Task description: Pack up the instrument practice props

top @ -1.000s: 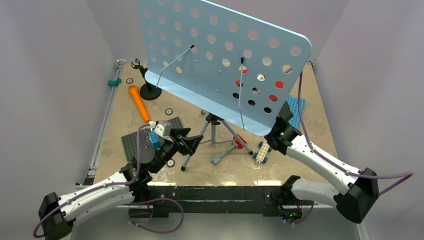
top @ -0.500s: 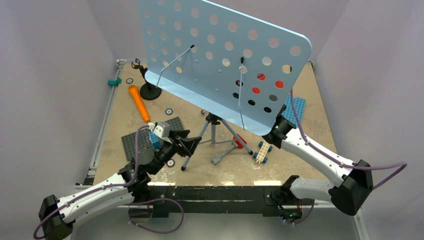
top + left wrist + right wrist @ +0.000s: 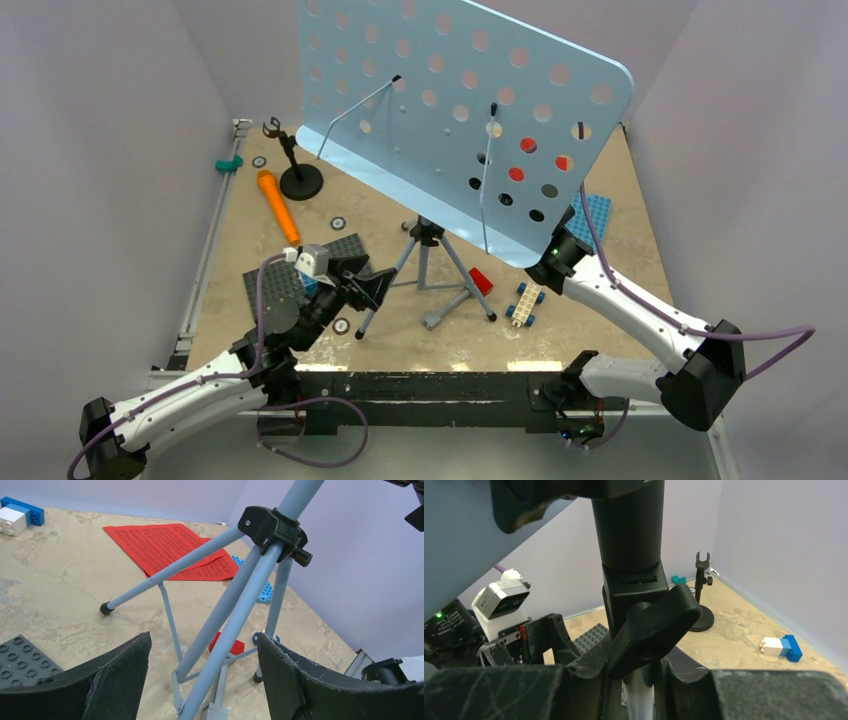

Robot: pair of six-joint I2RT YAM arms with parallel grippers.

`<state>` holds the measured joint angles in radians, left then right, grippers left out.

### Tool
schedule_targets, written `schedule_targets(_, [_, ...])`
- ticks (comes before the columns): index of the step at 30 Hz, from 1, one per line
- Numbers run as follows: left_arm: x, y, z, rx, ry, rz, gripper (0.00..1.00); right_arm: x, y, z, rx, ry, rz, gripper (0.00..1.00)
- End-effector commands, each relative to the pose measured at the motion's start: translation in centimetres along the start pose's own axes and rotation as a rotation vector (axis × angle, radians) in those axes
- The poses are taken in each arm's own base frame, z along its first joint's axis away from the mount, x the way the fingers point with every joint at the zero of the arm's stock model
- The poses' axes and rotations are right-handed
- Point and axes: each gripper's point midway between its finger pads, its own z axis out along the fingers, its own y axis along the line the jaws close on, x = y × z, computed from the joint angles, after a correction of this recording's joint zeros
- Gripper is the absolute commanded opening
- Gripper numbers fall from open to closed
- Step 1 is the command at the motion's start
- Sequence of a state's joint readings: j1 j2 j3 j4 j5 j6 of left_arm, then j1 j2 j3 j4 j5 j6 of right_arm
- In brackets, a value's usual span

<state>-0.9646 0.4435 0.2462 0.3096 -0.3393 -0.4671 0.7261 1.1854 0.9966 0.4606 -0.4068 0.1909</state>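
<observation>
On table (image 3: pixel 450 345), centre: music stand (image 3: pixel 400 140), blue perforated desk on grey tripod (image 3: pixel 235 605). Upright, legs spread, not folded.
Beyond tripod, flat on tabletop: red sheet-music pages (image 3: pixel 170 547), not collected.
Far left: orange toy microphone (image 3: pixel 277 205), lying loose just beside black mic stand (image 3: pixel 300 180), which is upright.
Progress: nothing packed as far as visible; all props outstanding, no container in view.
L arm: low, reaching fwd; left gripper (image 3: pixel 202 645) wide open, tripod leg between fingers, no contact seen.
R arm: stretched up under desk; right gripper (image 3: pixel 634 690) pinched on stand's post just below clamp knob (image 3: pixel 654 625).
</observation>
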Motion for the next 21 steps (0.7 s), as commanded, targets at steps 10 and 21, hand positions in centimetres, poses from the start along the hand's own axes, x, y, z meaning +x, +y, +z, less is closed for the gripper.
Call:
schedule_targets(10, [-1.3,-0.1,0.1,0.004,-0.055,0.036,1.0,-6.2,3.4,-0.7,-0.13,-0.108,-0.067,0.0])
schedule_targets(21, [1.6,-4.4,0.9,0.268,0.039,0.121,0.98,-6.4,4.9,-2.1,-0.181,-0.118,-0.052,0.0])
